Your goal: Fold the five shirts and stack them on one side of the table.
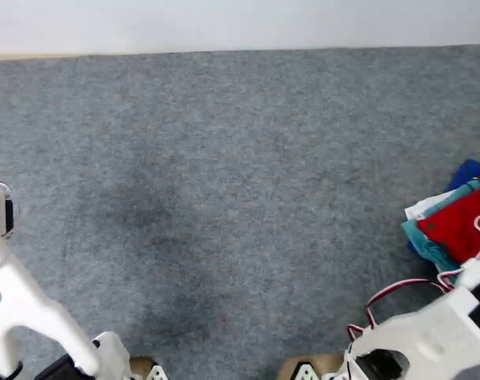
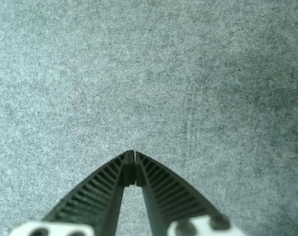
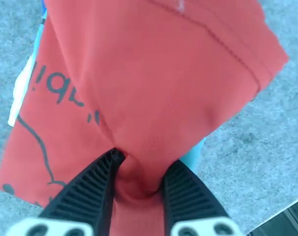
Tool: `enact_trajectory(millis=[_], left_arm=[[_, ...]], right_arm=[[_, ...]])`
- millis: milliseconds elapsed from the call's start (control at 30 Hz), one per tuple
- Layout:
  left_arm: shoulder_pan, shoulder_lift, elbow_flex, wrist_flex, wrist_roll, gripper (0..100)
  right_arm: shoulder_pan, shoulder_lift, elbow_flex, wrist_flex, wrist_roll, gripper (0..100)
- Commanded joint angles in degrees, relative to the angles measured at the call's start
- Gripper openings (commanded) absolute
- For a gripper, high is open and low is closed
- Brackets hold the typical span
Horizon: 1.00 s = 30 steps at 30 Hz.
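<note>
A pile of shirts lies at the table's right edge: a red shirt on top, with teal, white and blue cloth under it. In the right wrist view my right gripper is shut on a bunched fold of the red shirt, which has dark print on it; teal cloth peeks out beneath. My left gripper is shut with nothing in it, high over bare grey felt. The right arm stretches toward the pile.
Grey felt covers the whole table, up to a pale wall at the back. The left arm stands at the front left corner. Red and white cables loop off the right arm.
</note>
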Motion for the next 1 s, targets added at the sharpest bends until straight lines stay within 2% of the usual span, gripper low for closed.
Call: enact_trajectory(millis=[0, 200, 400, 500, 700, 933, 967], left_arm=[[0.1, -1.5, -0.2, 0.3, -0.6, 1], [0.1, -1.5, -0.2, 0.4, -0.6, 1], [0.2, -1.5, 0.0, 1.0, -0.6, 1], [0.2, -1.5, 0.0, 1.1, -0.6, 1], [0.2, -1.5, 0.0, 1.1, -0.6, 1], [0.2, -1.5, 0.0, 1.1, -0.5, 1], [0.2, -1.5, 0.0, 1.1, -0.5, 1]], right_arm=[[1.9, -5.0, -0.4, 2.2, 0.7, 0.9], [3.1, -1.5, -0.4, 2.1, 0.8, 2.0], [2.9, 1.3, -1.1, 2.2, 0.4, 25.2], [1.7, -2.9, -1.6, 2.2, 0.3, 28.3], [-2.9, -12.8, -1.1, 2.2, 0.3, 22.9], [-9.1, -14.5, 8.9, 2.2, 0.3, 0.9], [-9.9, -14.5, 11.2, 2.2, 0.3, 0.7]])
